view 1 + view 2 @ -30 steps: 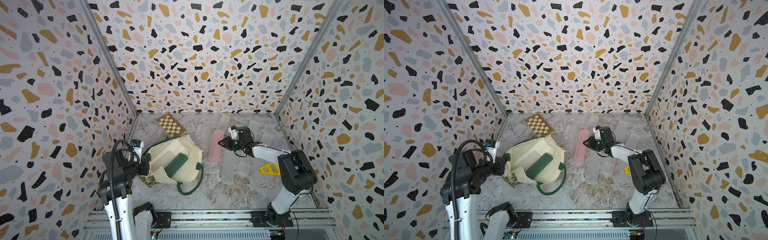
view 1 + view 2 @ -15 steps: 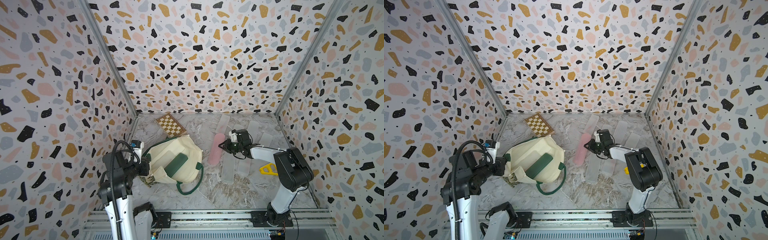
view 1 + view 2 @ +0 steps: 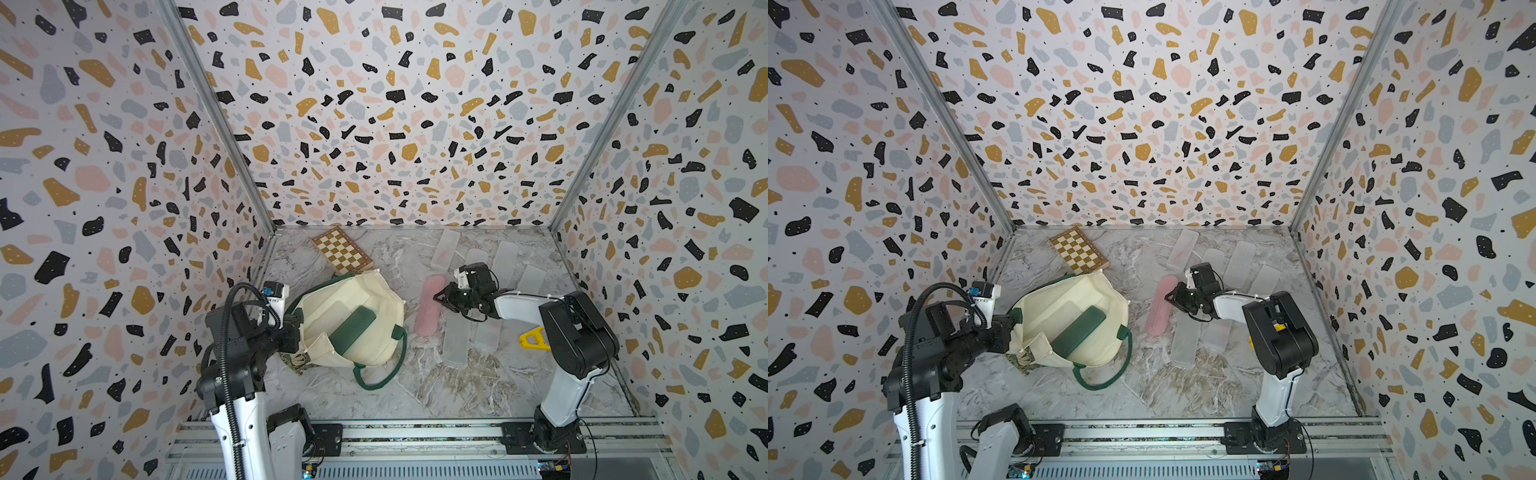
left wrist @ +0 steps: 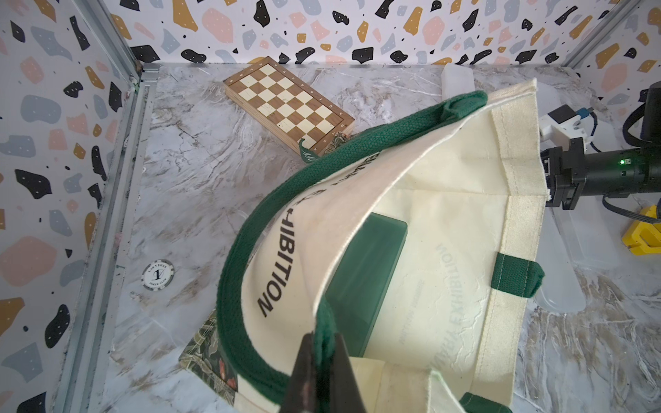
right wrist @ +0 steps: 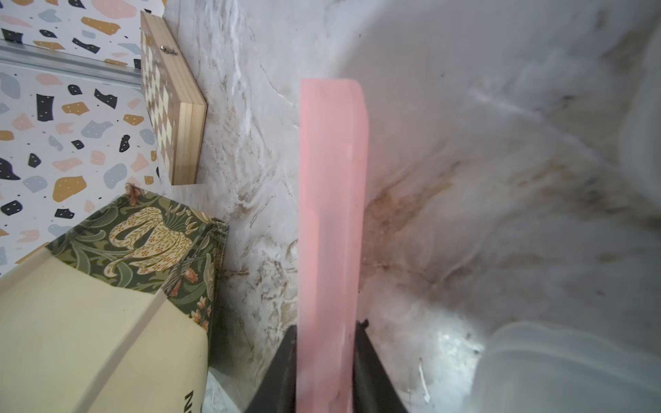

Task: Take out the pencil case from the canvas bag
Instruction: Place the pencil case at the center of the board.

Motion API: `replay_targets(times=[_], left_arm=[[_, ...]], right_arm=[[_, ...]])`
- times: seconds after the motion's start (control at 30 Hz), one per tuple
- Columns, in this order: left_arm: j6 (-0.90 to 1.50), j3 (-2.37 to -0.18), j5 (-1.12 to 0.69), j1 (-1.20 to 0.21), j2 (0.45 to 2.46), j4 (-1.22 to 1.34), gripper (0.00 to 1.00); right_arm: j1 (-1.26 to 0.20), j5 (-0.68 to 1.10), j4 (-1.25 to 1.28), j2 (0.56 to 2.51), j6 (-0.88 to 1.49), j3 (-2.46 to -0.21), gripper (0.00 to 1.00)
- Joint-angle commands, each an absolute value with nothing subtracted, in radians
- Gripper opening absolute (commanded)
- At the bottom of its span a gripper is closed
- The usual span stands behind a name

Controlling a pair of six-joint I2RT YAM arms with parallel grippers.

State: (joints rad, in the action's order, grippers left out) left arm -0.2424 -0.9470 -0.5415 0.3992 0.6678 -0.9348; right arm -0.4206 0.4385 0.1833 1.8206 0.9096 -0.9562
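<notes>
Right tool (image 5: 326, 327) has sunk since a second ago, its jaws hugging the long pink plastic pencil case (image 3: 428, 307), now tilted low over the tabletop (image 3: 457, 395), just outside the cream canvas bag (image 3: 374, 307). Near the left edge, left tool (image 4: 320, 339) pinches its green strap (image 4: 357, 143). Stiff, light and slick by its look, the case wants gripping across its width. Frosted clear cases (image 3: 455, 343) crowd beside; wooden chessboard (image 3: 341, 251) sits far-left.

A robot lab cell: terrazzo-print walls (image 3: 395, 104), marble-print tabletop (image 3: 457, 386), two arms (image 3: 575, 332) bolted to an aluminium rail (image 3: 415, 434)
</notes>
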Motion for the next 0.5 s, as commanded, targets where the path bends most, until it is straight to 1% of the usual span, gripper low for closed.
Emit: replay_targets(times=[0.0,0.37,0.47], left_arm=[[-0.243,-0.941,-0.55,0.411,0.665,-0.924,0.0],[-0.245,-0.926,-0.557,0.413,0.638,-0.918,0.0],[-0.245,-0.93,-0.556,0.414,0.634,-0.927,0.0]], right_arm=[[-0.424,0.394,0.161,1.81,0.916,-0.953,0.33],[-0.44,0.368,0.122,1.755,0.895,-0.954,0.64],[-0.442,0.368,0.094,1.724,0.892,-0.961,0.71]])
